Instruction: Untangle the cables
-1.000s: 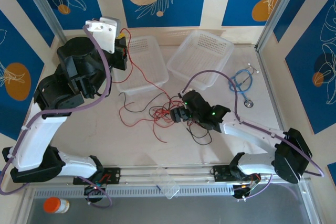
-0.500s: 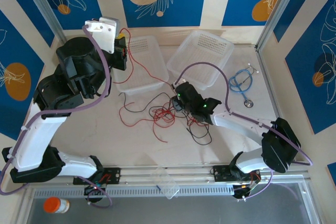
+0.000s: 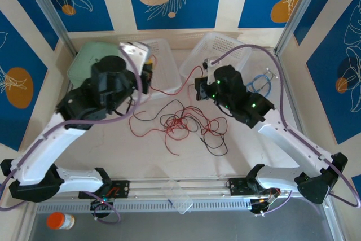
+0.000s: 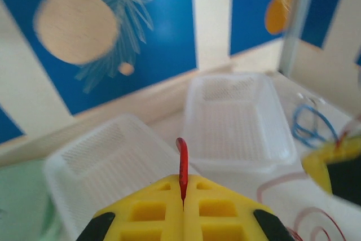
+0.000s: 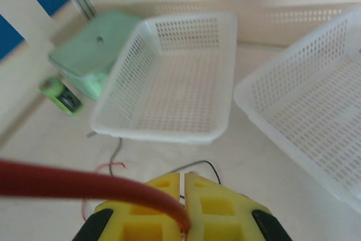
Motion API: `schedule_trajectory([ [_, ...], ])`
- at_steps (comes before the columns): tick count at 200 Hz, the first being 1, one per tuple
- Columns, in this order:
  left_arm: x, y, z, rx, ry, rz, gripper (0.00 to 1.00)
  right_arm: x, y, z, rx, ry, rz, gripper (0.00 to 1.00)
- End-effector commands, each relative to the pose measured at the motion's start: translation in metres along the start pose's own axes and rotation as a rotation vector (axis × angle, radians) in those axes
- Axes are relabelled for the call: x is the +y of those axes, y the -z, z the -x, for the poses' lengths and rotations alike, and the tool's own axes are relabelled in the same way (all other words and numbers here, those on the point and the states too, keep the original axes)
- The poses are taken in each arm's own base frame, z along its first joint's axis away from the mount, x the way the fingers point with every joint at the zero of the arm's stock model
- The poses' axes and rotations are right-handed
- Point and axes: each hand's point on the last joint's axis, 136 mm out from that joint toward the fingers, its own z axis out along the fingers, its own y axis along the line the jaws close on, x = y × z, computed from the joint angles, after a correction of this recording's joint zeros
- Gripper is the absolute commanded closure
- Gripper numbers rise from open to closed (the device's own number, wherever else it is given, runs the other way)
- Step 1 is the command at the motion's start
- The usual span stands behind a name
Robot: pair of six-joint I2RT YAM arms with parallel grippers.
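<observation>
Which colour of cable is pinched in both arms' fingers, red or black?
Red: the red cable shows between the shut left fingers and the shut right fingers, while the black cables lie loose on the table.

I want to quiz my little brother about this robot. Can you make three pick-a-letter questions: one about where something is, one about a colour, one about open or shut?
1. Where is the tangle of cables?
A) in a basket
B) on the table between the arms
C) on the green lid

2. What colour is the wire pinched by the right end effector?
A) red
B) blue
C) black

3. How is the left end effector?
A) wide open
B) shut on a basket
C) shut on a red wire

Answers:
1 B, the top view shows it lying on the table.
2 A, the right wrist view shows it red.
3 C, its yellow fingers meet around it.
</observation>
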Motion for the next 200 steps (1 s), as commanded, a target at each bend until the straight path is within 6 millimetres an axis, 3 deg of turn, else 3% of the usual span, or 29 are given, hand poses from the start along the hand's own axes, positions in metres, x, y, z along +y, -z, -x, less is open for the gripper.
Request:
schedule_trajectory([
  [1, -0.052, -0.019, -0.017, 0.003, 0.043, -0.238, 1.0, 0.014, 0.003, -0.012, 0.105, -0.087, 0.102, 1.0],
  [19, -0.077, -0.038, -0.04, 0.031, 0.054, -0.334, 1.0, 0.023, 0.003, -0.01, 0.126, -0.135, 0.159, 1.0],
  [38, -0.088, -0.055, -0.059, 0.041, 0.065, -0.358, 1.0, 0.027, 0.004, -0.007, 0.132, -0.165, 0.182, 1.0],
  [63, -0.084, -0.068, -0.075, 0.037, 0.065, -0.313, 1.0, 0.027, 0.006, -0.006, 0.132, -0.184, 0.188, 1.0],
  [91, -0.077, -0.069, -0.077, 0.023, 0.061, -0.274, 1.0, 0.028, 0.005, -0.007, 0.14, -0.201, 0.2, 1.0],
  [120, -0.063, -0.07, -0.066, 0.006, 0.033, -0.19, 1.0, 0.029, 0.0, -0.003, 0.129, -0.219, 0.208, 1.0],
  [148, -0.031, -0.074, -0.044, -0.024, -0.014, -0.013, 1.0, 0.027, -0.015, 0.01, 0.101, -0.232, 0.192, 1.0],
  [200, 0.024, -0.091, -0.003, -0.134, -0.066, 0.173, 1.0, 0.013, -0.079, 0.035, 0.014, -0.253, 0.124, 1.0],
])
